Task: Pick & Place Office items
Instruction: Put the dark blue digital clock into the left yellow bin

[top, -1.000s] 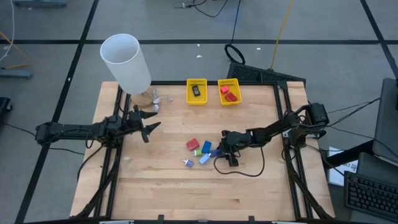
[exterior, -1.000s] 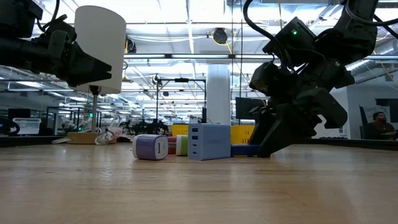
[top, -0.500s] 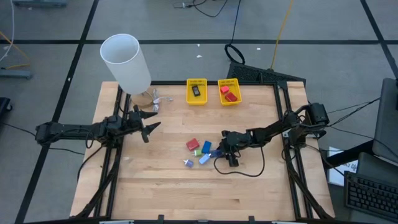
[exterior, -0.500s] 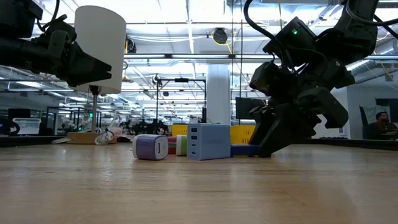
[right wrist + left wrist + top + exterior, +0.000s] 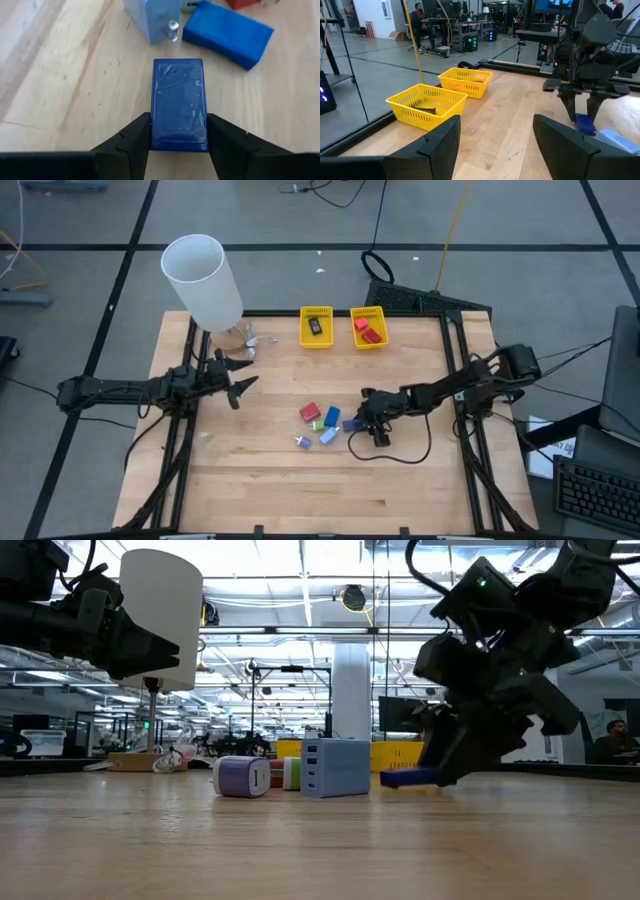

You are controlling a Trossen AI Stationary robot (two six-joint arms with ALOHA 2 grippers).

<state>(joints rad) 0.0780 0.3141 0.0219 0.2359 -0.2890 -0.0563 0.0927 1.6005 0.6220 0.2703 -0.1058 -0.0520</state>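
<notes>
A cluster of office items lies mid-table: a red block (image 5: pixel 309 412), a green one (image 5: pixel 318 423), a blue pad (image 5: pixel 332 416), a pale blue charger (image 5: pixel 328 436) (image 5: pixel 335 767) and a small lilac plug (image 5: pixel 303 442) (image 5: pixel 243 777). My right gripper (image 5: pixel 362 423) (image 5: pixel 178 120) stands at the cluster's right side, shut on a flat dark blue block (image 5: pixel 178 102) (image 5: pixel 410 777). My left gripper (image 5: pixel 240 387) (image 5: pixel 495 145) hovers open above the table's left part, touching nothing. A black item (image 5: pixel 315 326) lies in the left yellow basket, and red items (image 5: pixel 368 330) lie in the right one. My right gripper pinches the dark blue block by its two long sides (image 5: pixel 156 125), one finger (image 5: pixel 127 145) on each side. The fingers slant down from the table's right side and lie along the block. The block is held flat and level, low over the wood; its far end (image 5: pixel 178 65) sticks out past the fingertips.
Two yellow mesh baskets (image 5: pixel 316 338) (image 5: pixel 368 342) stand at the far edge, with a tall white cylinder (image 5: pixel 205 280) at the far left corner. A black cable (image 5: pixel 400 455) loops on the wood near my right arm. Bare wood lies along the near edge.
My right gripper has moved a little upward, carrying the dark blue block with it. The other items have stayed where they were.
</notes>
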